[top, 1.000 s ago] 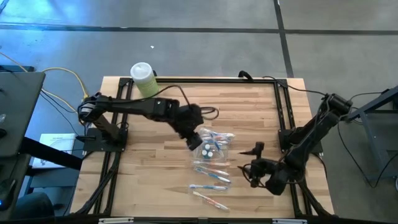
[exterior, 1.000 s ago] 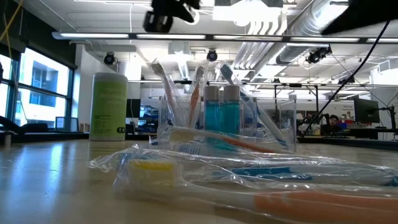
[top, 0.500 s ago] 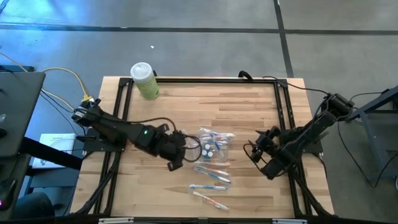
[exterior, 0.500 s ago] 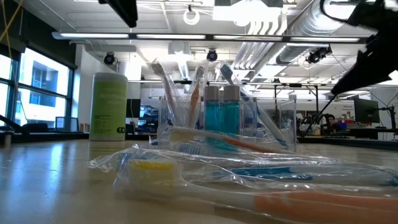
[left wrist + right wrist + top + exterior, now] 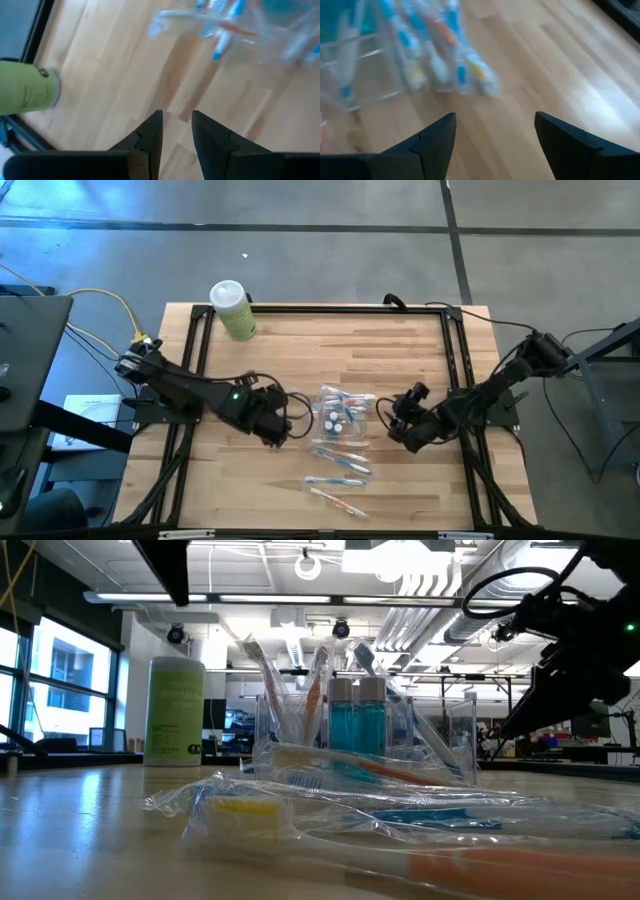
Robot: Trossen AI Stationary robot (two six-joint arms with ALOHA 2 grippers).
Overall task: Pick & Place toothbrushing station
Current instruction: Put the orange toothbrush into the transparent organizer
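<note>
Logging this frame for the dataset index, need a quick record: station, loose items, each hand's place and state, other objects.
station: clear plastic holder mid-table, toothbrushes and three blue white-capped tubes upright in it
loose items: wrapped toothbrushes flat on the wooden table, nearer the front edge than the holder
left hand: beside the holder on its left, fingers slightly apart, empty
right hand: on the holder's right, open, empty
other: pale green bottle, upright at the far left corner

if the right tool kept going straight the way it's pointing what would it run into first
Probably the wrapped toothbrushes lying beside the clear holder. The right tool, fingers wide apart and empty, points across bare table toward them. Depth is hard to judge, so it might pass over them.
</note>
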